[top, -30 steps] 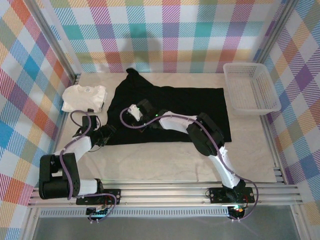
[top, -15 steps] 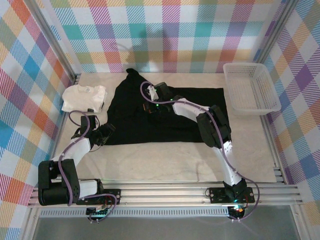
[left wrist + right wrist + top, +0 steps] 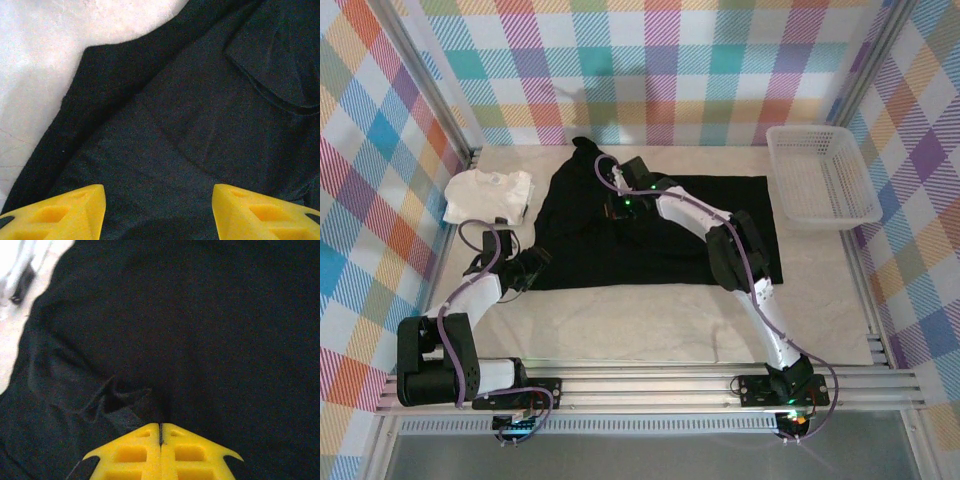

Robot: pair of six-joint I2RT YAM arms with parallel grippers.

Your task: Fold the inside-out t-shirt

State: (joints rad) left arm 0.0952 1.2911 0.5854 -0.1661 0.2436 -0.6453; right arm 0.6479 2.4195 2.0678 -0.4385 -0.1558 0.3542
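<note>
Black t-shirt (image 3: pixel 660 245) spread across the middle of the table (image 3: pixel 620 320), nearer its far edge.
The right gripper (image 3: pixel 160 432) sits on the shirt's far left part, its fingertips pressed together at a small pucker; I cannot tell whether any cloth is caught between them. The left gripper (image 3: pixel 159 212) is at the near left corner, half spread and holding nothing. The right arm (image 3: pixel 695 215) hides a strip of the shirt.

The shirt (image 3: pixel 620 250) is matt black cloth, the bench (image 3: pixel 620 320) smooth and pale, the basket (image 3: pixel 782 190) white plastic, the right pincer (image 3: pixel 160 426) matt yellow plastic.
</note>
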